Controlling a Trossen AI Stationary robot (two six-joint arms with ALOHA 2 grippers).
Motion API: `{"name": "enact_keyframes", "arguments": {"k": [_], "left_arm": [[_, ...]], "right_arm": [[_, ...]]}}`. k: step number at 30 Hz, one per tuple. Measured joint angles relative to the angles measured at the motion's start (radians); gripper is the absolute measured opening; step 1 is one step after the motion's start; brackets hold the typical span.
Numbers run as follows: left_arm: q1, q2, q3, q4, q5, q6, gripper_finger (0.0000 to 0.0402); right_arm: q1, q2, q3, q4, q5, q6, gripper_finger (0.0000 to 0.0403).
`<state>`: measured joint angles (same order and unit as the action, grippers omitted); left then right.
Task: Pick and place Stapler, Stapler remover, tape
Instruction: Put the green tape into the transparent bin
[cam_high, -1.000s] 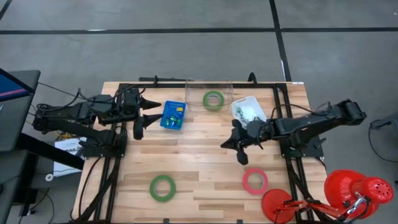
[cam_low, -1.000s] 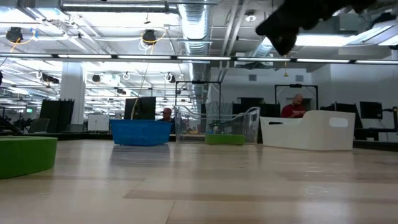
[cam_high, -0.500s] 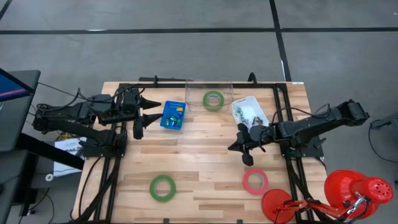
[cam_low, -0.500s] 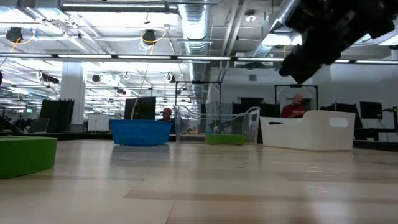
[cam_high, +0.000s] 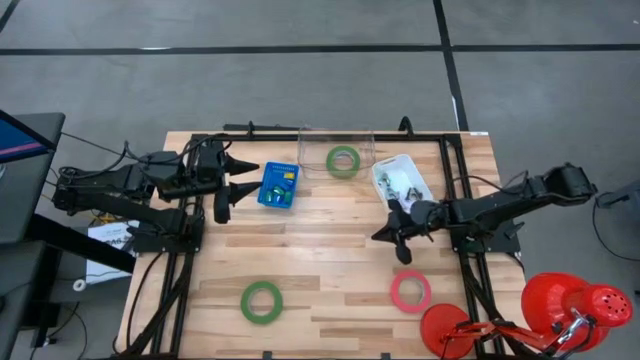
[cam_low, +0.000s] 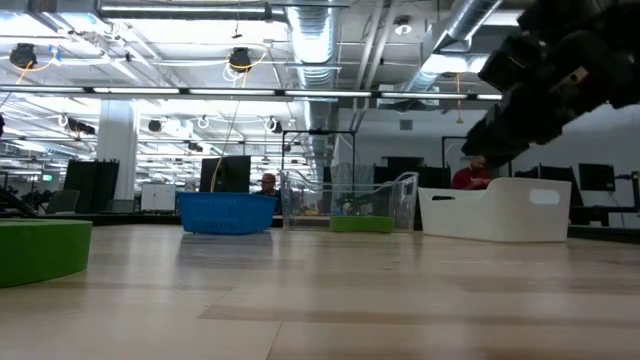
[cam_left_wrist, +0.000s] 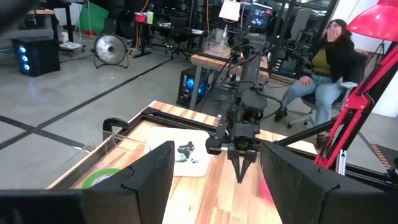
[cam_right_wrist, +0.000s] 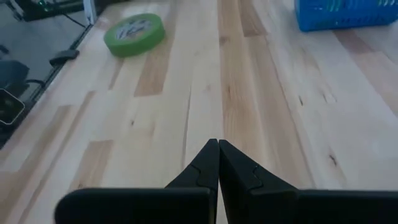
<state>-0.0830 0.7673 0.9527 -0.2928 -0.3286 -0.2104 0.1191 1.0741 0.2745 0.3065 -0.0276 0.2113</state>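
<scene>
One green tape roll (cam_high: 261, 301) lies flat at the near left of the table, also seen in the right wrist view (cam_right_wrist: 134, 32). A pinkish-red tape roll (cam_high: 410, 291) lies flat near right. Another green roll (cam_high: 343, 160) lies in a clear box at the far edge. My right gripper (cam_high: 378, 237) is shut and empty, above the wood between the white tray and the pink roll (cam_right_wrist: 217, 148). My left gripper (cam_high: 238, 180) waits open and empty at the far left (cam_left_wrist: 214, 171). Small items lie in the white tray (cam_high: 385, 163); I cannot tell which is the stapler or the stapler remover.
A blue basket (cam_high: 278, 186) with small coloured items stands just right of my left gripper. The clear box (cam_high: 310, 150) and the white tray sit along the far edge. A red lamp (cam_high: 560, 310) stands on the table at the near right corner. Bare wood lies in the middle.
My right gripper has come down toward the table and drawn back toward the right edge, a little nearer the pink roll. It has stayed shut. No tape roll or container has moved.
</scene>
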Motion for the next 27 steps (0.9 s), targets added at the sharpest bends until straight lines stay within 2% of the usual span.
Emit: {"name": "enact_keyframes", "arguments": {"k": [13, 22, 27], "left_arm": [[0.000, 0.000, 0.000, 0.011, 0.000, 0.000, 0.0227], [0.000, 0.000, 0.000, 0.019, 0.000, 0.000, 0.0227], [0.000, 0.000, 0.000, 0.025, 0.000, 0.000, 0.0227]], "right_arm": [[-0.090, -0.266, -0.189, -0.014, -0.001, -0.001, 0.0000], [-0.110, -0.418, -0.261, -0.022, 0.001, -0.001, 0.0000], [-0.110, -0.492, -0.265, -0.090, 0.001, -0.019, 0.0000]]}}
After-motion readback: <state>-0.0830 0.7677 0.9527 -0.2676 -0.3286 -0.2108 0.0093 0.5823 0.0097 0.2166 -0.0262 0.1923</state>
